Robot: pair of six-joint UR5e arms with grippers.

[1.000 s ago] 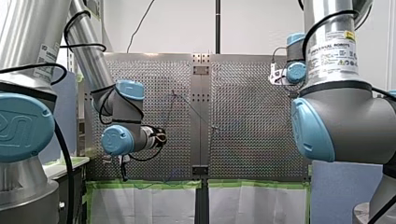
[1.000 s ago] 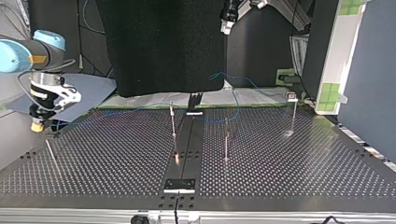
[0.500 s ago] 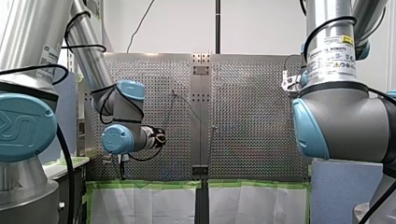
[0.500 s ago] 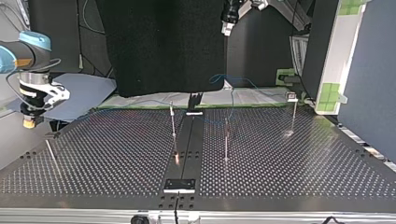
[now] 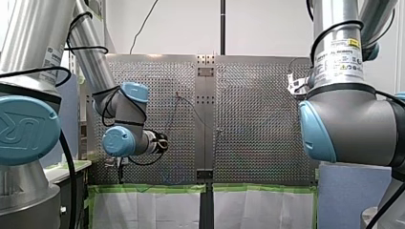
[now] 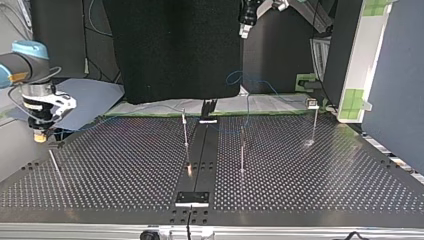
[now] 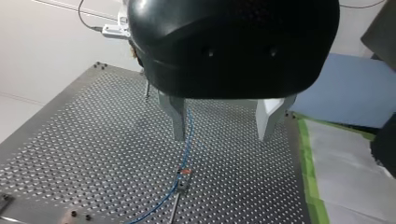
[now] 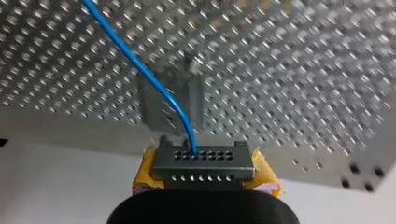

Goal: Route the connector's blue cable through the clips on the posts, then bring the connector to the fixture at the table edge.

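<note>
My right gripper (image 8: 203, 179) has yellow pads and is shut on the black connector (image 8: 203, 162). The blue cable (image 8: 140, 70) rises from the connector's row of holes. Under the connector, a grey fixture (image 8: 170, 105) sits near the table's edge. In the top view my right gripper (image 6: 40, 136) hangs low over the table's left edge. My left gripper (image 7: 223, 126) is open, and its metal fingers (image 7: 177, 119) hold nothing. The blue cable (image 7: 188, 135) runs just beside one finger down to a clip on a post (image 7: 183, 173). In the top view my left gripper (image 6: 244, 31) hangs high at the back.
Thin posts (image 6: 185, 131) (image 6: 242, 150) (image 6: 314, 122) stand on the perforated table (image 6: 125, 175), and another stands near its left edge. A loop of blue cable (image 6: 235, 80) hangs at the back. Green tape edges the far side.
My right wrist has swung toward the table's edge and turned, slipping partly behind its own arm in the front view. The left gripper has risen slightly, and the cable loop has shifted with it.
</note>
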